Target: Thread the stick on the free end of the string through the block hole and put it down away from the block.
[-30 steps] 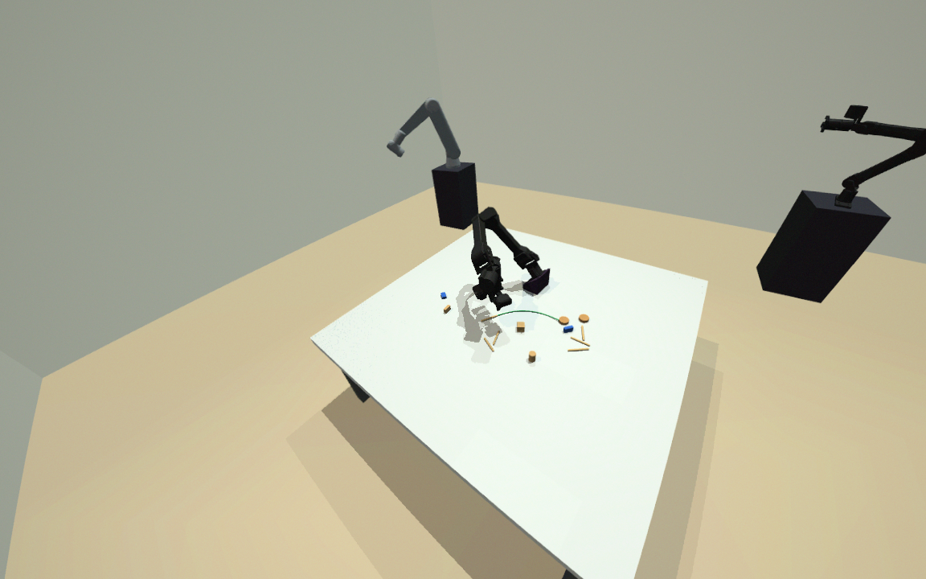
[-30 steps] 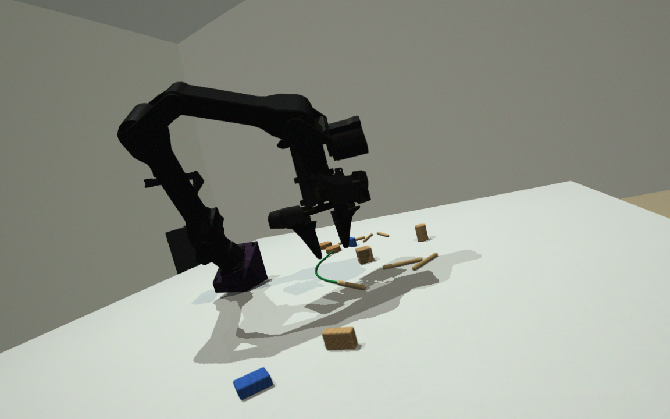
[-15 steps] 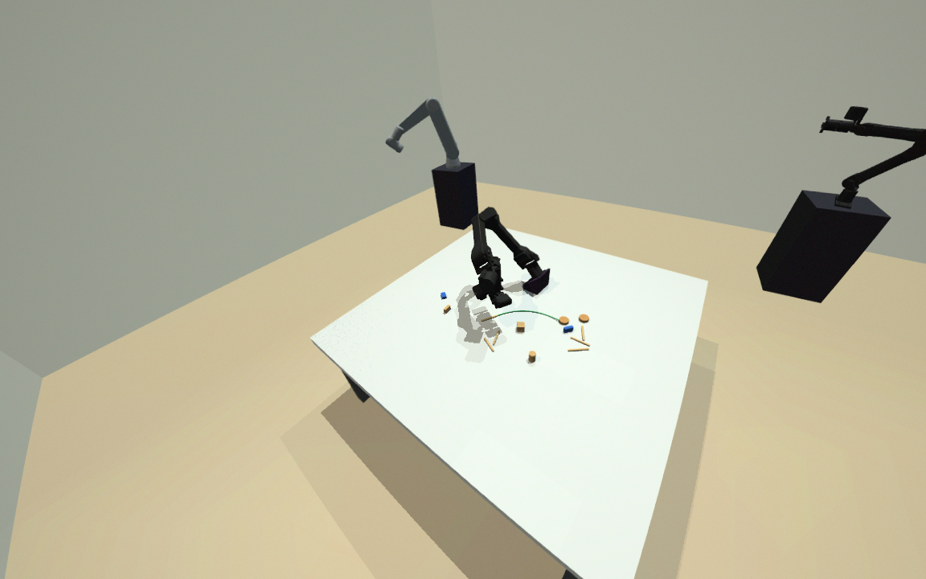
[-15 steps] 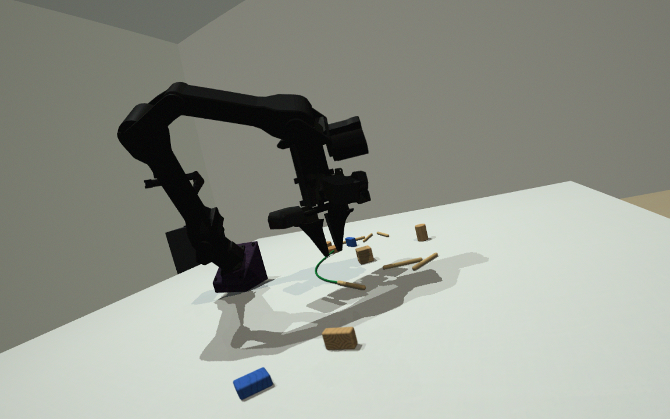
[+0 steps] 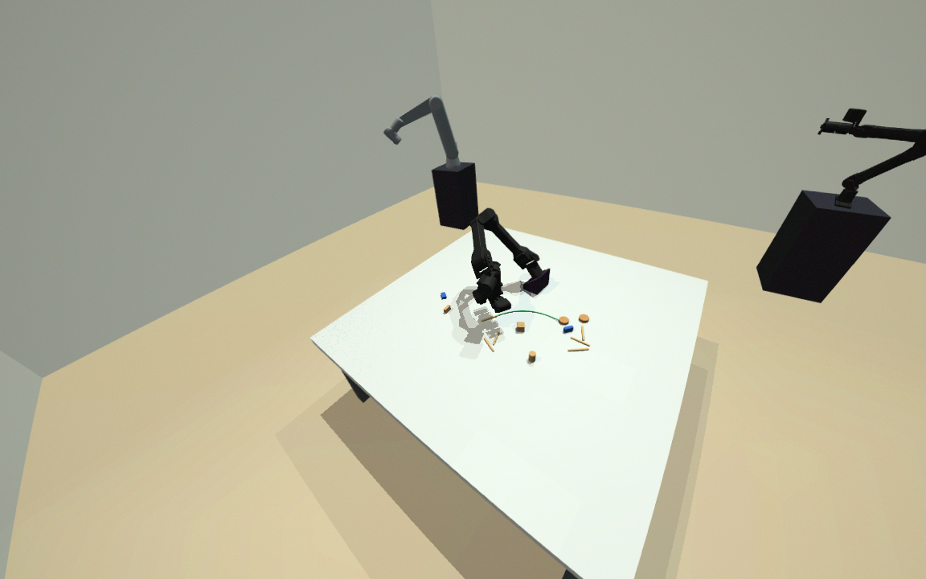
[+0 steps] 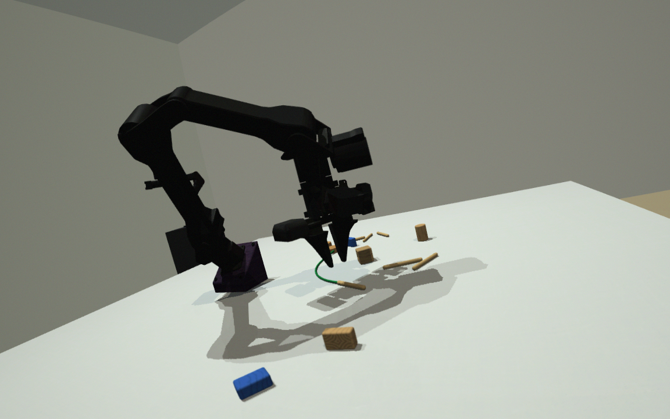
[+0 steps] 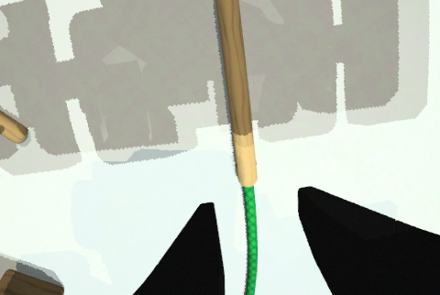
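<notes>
Above the green string [image 5: 524, 310] [image 6: 316, 270] [image 7: 251, 240] on the table [image 5: 394, 345] [image 6: 483, 338] [image 7: 137, 226], with hand [image 5: 498, 307] [image 6: 337, 263] [image 7: 257, 209] partly spread, gripping nothing. Just ahead, lying flat, string-end stick [image 5: 489, 318] [image 6: 352, 285] [image 7: 236, 66]. Could pinch string instead of stick by stopping short; could roll the stick by descending off-centre. In count: one string, one string-end stick, five loose sticks [image 5: 578, 350], two round discs [image 5: 583, 318], two blue pieces [image 5: 443, 295] [image 6: 252, 383], two wooden blocks [image 5: 520, 326] [image 6: 364, 254], one cylinder [image 5: 531, 356] [image 6: 420, 232].
</notes>
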Tool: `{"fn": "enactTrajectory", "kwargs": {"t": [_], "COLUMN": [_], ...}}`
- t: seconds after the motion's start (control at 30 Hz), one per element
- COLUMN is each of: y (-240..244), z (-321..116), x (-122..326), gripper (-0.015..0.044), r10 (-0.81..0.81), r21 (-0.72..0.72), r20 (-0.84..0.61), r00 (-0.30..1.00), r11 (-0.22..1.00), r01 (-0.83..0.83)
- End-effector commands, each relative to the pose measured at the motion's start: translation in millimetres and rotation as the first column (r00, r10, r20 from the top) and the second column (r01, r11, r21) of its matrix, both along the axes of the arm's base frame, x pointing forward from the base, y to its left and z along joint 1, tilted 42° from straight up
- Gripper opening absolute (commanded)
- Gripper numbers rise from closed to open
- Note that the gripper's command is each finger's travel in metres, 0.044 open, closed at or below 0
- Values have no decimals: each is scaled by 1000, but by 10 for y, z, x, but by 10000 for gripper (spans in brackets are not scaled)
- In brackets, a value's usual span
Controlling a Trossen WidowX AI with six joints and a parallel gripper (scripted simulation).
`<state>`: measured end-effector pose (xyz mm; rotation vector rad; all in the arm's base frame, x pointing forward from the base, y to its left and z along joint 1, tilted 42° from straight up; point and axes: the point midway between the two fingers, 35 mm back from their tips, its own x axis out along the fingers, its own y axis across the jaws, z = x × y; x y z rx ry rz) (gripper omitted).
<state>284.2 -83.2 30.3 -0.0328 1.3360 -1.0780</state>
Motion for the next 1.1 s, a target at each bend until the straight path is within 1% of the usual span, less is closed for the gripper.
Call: {"fn": "enactTrajectory", "kwargs": {"t": [0.0, 0.77, 0.93, 1.07], "y": [-45, -250, -242, -242], "z": [-53, -282, -269, -269], "x": [-21, -86, -73, -73], "gripper": [125, 125, 0, 0], "r10": [5, 5, -2, -2], "r21": [-4, -7, -3, -3], "r20": [-6, -7, -2, -2], "r00": [1000, 1000, 1000, 1000], "r11": [1000, 1000, 1000, 1000], "r01": [-5, -5, 2, 2]}}
